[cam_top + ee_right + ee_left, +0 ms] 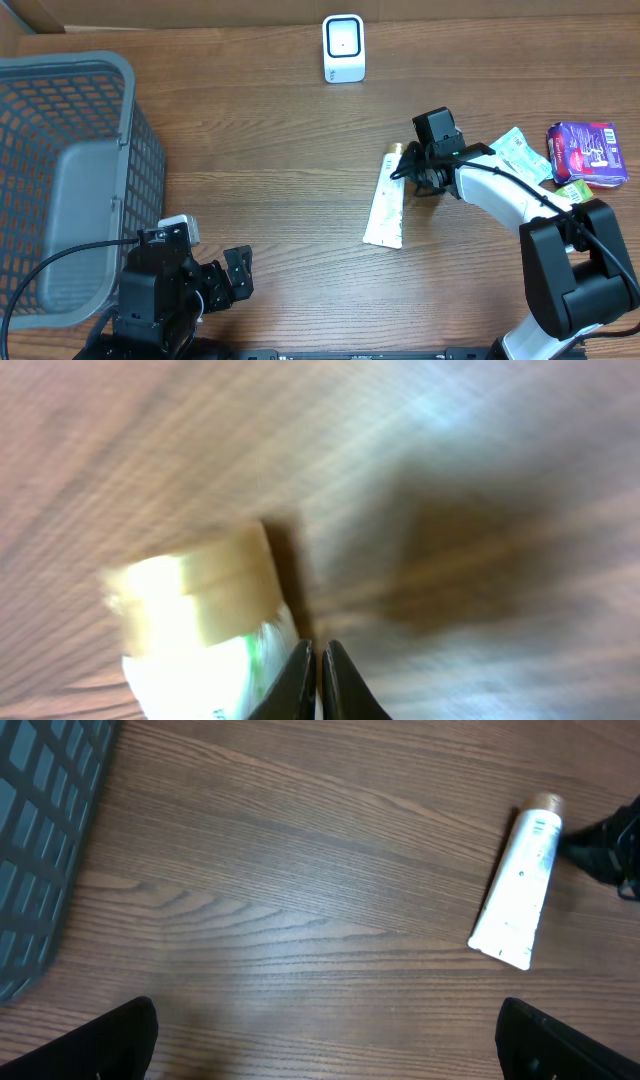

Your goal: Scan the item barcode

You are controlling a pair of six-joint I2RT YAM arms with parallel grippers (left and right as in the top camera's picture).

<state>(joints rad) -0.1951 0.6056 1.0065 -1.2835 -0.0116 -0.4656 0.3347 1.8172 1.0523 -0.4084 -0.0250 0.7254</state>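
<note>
at the cap end of the tube — right tool clenched on nothing, just beside it.

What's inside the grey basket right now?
In the grey basket only its mesh walls and floor show, no item. The left arm covers its near right corner, so that part can't be checked.

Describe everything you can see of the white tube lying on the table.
The white tube lies flat on the wooden table, right of centre. It looks like soft plastic with faint greenish print. A tan cap closes the far end, and the near end is a flat crimped tail. The right hand, shut, sits beside the tube's shoulder by the cap; contact is unclear. Nothing grips it.
</note>
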